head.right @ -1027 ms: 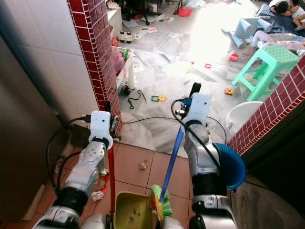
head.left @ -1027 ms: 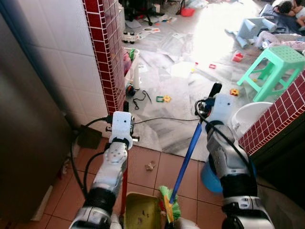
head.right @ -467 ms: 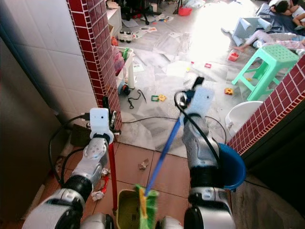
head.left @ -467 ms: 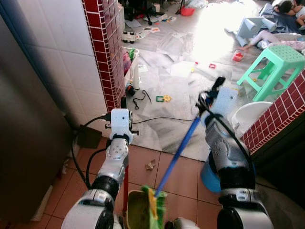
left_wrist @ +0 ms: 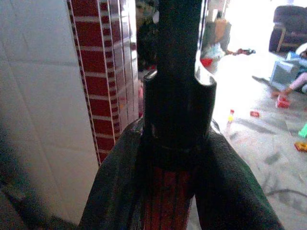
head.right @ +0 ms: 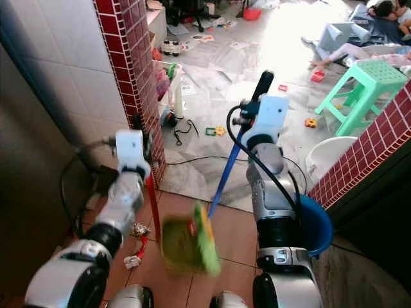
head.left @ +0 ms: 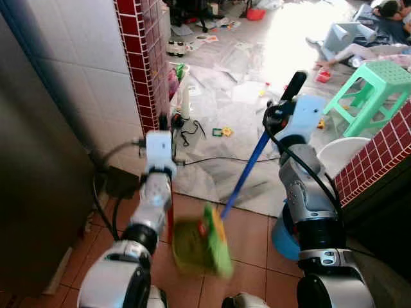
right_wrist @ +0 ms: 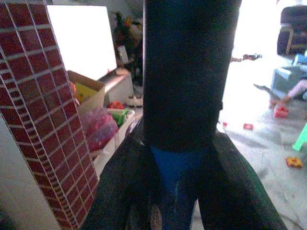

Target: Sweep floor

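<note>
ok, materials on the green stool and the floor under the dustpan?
Green stool: looks like moulded plastic, with a uniform mint colour, perforated seat and slight sheen. Floor under the blurred dustpan: likely terracotta ceramic tile, with square units, dark grout lines and a matte surface.

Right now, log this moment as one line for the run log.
left claw: shut on red dustpan handle | right claw: shut on blue broom handle | broom head at dustpan, blurred | debris on tiles

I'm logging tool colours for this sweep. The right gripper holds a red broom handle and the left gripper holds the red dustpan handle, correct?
Not quite: the broom handle in the right gripper is blue, as the left eye view shows. The rest holds: the left gripper holds the red dustpan handle.
</note>
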Robot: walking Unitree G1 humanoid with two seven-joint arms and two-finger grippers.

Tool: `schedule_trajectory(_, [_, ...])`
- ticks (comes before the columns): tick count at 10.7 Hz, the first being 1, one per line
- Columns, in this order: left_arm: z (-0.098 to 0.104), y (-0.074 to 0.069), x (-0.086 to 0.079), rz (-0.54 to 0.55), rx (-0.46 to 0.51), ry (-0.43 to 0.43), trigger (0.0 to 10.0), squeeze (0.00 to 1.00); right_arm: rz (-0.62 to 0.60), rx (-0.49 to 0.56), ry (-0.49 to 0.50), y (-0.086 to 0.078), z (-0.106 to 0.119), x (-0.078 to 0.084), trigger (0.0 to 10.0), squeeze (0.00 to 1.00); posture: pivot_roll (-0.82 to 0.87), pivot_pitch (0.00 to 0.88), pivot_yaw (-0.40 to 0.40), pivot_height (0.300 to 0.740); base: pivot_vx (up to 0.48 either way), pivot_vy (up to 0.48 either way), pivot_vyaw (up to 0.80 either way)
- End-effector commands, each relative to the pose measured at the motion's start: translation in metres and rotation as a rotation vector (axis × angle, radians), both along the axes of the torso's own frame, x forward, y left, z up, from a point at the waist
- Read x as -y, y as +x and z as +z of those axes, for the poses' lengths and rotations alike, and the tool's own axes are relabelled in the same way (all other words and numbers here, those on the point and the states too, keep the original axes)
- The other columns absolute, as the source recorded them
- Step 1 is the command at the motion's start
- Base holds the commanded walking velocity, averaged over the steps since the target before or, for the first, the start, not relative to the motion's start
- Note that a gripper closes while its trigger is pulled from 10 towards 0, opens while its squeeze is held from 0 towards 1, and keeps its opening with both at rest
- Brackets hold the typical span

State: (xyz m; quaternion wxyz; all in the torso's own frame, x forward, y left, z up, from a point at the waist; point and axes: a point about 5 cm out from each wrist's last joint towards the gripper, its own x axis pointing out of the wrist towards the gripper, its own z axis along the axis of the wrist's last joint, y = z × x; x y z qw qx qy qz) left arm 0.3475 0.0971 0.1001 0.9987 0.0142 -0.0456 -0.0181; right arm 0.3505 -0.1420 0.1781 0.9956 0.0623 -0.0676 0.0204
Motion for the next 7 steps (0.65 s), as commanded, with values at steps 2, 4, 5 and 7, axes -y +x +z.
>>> schedule_trajectory(2, [0.020, 0.004, 0.011, -0.036, 0.095, -0.036, 10.0, 0.00, -0.002, 0.033, -0.022, 0.002, 0.006, 0.002, 10.0, 0.00, -0.07, 0.018, -0.038, 0.740, 0.000, 0.000, 0.00])
schedule_trajectory(4, [0.014, 0.000, 0.017, -0.069, 0.076, -0.048, 10.0, 0.00, -0.005, 0.058, -0.046, 0.003, 0.010, 0.003, 10.0, 0.00, -0.07, 0.019, -0.036, 0.740, 0.000, 0.000, 0.00])
schedule_trajectory(5, [0.011, -0.002, 0.022, -0.103, 0.061, -0.062, 10.0, 0.00, -0.011, 0.070, -0.058, 0.005, 0.013, 0.005, 10.0, 0.00, -0.07, 0.026, -0.037, 0.740, 0.000, 0.000, 0.00])
schedule_trajectory(7, [0.020, -0.006, 0.025, -0.150, 0.106, -0.081, 10.0, 0.00, -0.002, 0.131, -0.089, 0.007, 0.030, 0.002, 10.0, 0.00, -0.05, 0.058, -0.033, 0.740, 0.000, 0.000, 0.00])
